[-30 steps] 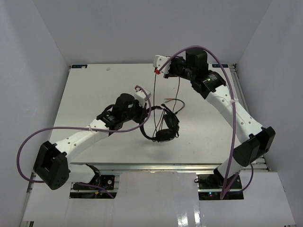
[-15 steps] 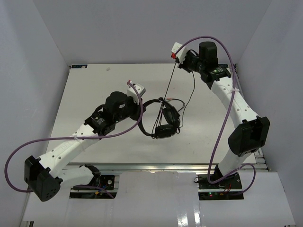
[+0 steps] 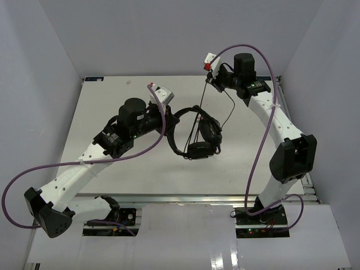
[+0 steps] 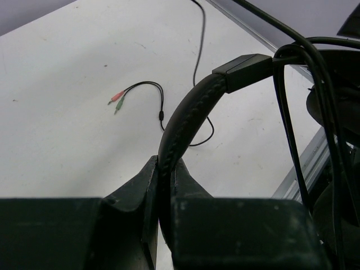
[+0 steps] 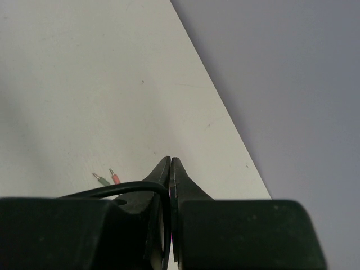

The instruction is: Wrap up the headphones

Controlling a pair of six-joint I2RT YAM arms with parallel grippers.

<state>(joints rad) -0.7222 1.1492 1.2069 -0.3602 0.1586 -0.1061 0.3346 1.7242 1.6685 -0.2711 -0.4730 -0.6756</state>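
The black headphones (image 3: 201, 136) hang over the middle of the white table (image 3: 101, 112), earcups low. My left gripper (image 3: 172, 120) is shut on their padded headband (image 4: 188, 115), which rises from between the jaws (image 4: 166, 164). The thin black cord (image 3: 199, 109) runs taut from the earcups up to my right gripper (image 3: 209, 79), raised near the back edge and shut on it. In the right wrist view the cord (image 5: 126, 187) curls into the shut jaws (image 5: 170, 161). A slack length ends in a pink and a green plug (image 4: 117, 100) lying on the table.
Grey walls close in the table on three sides. Thick purple cables (image 3: 152, 143) loop off both arms. A metal rail (image 4: 304, 163) runs along the table's edge. The plugs (image 5: 107, 178) lie below the right gripper.
The left arm has lifted the headphones higher. The right gripper has swung right and down with the cord.
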